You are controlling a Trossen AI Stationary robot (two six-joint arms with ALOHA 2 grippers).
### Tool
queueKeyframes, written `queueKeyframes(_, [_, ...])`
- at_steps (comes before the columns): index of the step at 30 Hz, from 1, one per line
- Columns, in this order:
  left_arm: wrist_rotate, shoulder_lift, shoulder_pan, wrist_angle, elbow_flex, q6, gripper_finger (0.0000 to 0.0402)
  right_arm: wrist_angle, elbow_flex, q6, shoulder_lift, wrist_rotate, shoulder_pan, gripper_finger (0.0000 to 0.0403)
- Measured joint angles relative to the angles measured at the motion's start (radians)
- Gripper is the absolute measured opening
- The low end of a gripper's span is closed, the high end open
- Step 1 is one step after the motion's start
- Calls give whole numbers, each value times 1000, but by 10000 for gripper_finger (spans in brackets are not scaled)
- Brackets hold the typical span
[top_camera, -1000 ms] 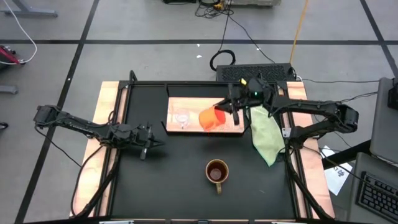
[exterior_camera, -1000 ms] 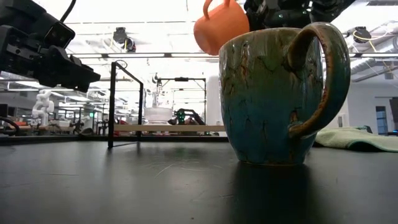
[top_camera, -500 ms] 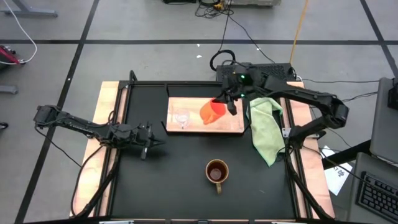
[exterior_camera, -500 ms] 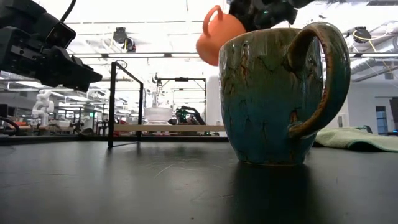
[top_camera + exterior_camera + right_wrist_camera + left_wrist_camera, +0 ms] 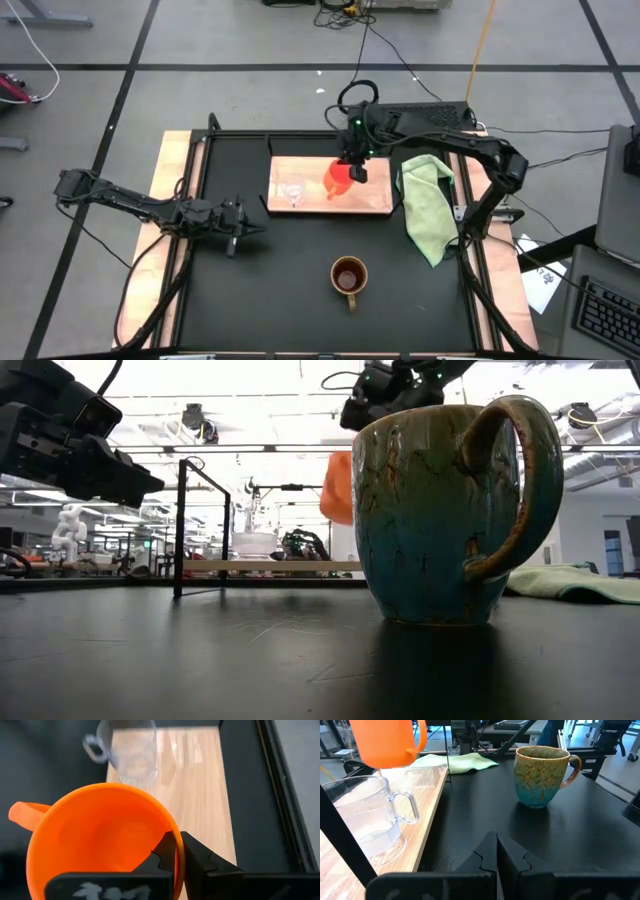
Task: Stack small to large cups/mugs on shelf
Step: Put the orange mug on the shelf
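Placement of the orange mug [image 5: 338,181] is the step in hand: right gripper [image 5: 177,851], clamped on its rim, holds it above the shelf [image 5: 372,203], beside the glass cup [image 5: 292,189]. Next comes lowering it squarely. Left gripper [image 5: 496,851] waits, fingers together; brown mug [image 5: 348,275] sits on the table.

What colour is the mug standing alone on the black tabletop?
The large mug is mottled brown up top, fading to teal at its base; the left wrist view shows it best.

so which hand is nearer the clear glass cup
Right. The right hand, holding the orange mug, hangs beside the clear glass cup; the left hand sits farther off.
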Motion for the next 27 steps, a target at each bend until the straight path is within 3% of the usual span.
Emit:
queueKeyframes(5, [0,0,0,-5,0,1,3,-12,4,-56,23,50,23,4])
queueKeyframes(27, [0,0,0,-23,0,-8,3,-17,4,-145,74,48,71,4])
